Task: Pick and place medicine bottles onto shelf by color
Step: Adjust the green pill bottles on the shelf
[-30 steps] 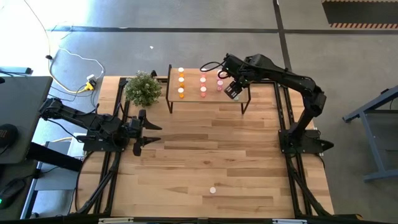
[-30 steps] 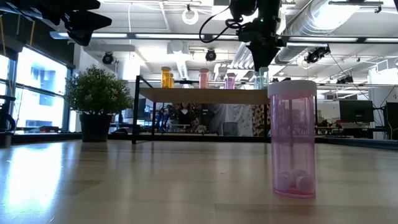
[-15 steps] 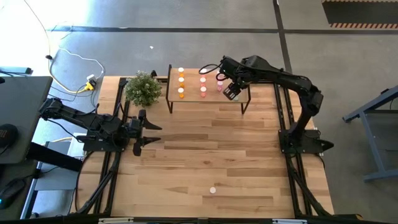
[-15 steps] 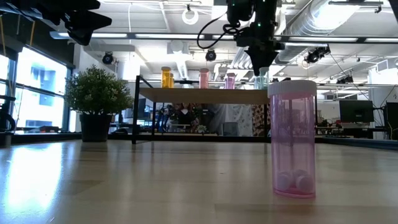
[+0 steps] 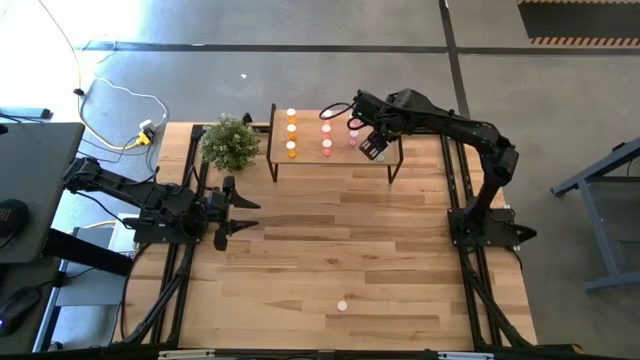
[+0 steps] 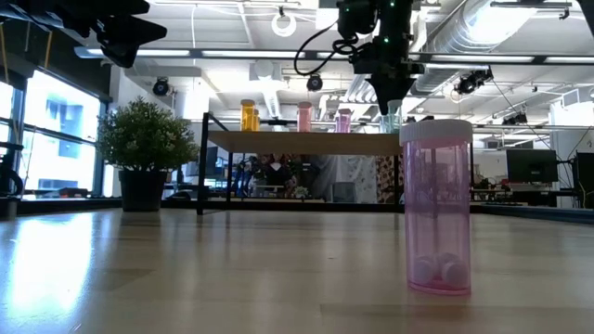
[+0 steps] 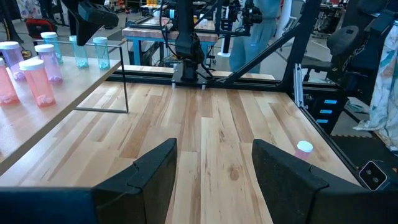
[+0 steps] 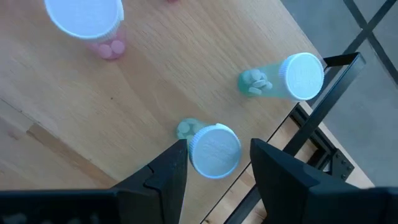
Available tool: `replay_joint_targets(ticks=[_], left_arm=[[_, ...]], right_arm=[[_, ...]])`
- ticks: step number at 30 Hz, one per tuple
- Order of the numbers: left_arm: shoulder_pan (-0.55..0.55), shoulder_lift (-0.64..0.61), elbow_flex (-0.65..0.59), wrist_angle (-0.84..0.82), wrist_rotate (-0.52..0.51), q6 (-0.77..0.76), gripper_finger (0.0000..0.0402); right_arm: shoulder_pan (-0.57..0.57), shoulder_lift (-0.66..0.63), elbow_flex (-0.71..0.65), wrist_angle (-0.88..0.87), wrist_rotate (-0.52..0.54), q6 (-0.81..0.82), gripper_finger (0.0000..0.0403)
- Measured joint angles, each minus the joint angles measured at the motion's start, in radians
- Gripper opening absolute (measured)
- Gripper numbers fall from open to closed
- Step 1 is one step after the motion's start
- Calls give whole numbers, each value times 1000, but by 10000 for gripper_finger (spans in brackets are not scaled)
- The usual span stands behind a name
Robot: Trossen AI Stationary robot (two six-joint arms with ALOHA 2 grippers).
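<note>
My right gripper [image 5: 373, 150] hangs over the right end of the shelf [image 5: 310, 157], fingers pointing down and open. In the right wrist view its fingers stand on either side of the white cap of an upright pale green bottle [image 8: 214, 151] on the shelf top. A second green bottle [image 8: 292, 78] stands beside it, and a pink one [image 8: 87, 18] farther off. Orange bottles [image 5: 291, 135] and pink bottles [image 5: 326, 135] stand in rows on the shelf. One pink bottle [image 5: 342, 306] stands alone near the table's near edge. My left gripper [image 5: 240, 211] waits open at the table's left. My right gripper stands from above around the green bottle's cap [image 8: 205, 155], which lies close to one finger [image 8: 177, 165]. I cannot tell whether either finger touches it. The bottle stands upright on the shelf top.
A potted plant [image 5: 230, 142] stands left of the shelf at the far edge. The green bottles are close to the shelf's black frame edge [image 8: 323, 93]. Bare wooden tabletop [image 5: 340, 230] lies between the shelf and the lone pink bottle [image 6: 436, 209].
My right gripper has shifted slightly toward the table's left above the shelf's right end, staying pointed down over the green bottle. The bottles have kept their places.
</note>
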State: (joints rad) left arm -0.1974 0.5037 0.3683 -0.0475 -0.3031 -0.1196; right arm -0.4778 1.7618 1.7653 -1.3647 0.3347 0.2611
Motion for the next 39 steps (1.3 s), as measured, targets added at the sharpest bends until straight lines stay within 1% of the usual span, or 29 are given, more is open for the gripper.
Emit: replay_joint_targets(ticks=[5, 9, 26, 39], left_arm=[[0, 0, 0, 0, 0, 0, 200], [0, 0, 0, 0, 0, 0, 200], [0, 0, 0, 0, 0, 0, 200], [0, 0, 0, -1, 0, 0, 200]], right_arm=[[0, 0, 0, 0, 10, 0, 167], [0, 0, 0, 1, 39, 0, 167], [0, 0, 0, 31, 81, -8, 167], [0, -1, 0, 29, 76, -6, 167]])
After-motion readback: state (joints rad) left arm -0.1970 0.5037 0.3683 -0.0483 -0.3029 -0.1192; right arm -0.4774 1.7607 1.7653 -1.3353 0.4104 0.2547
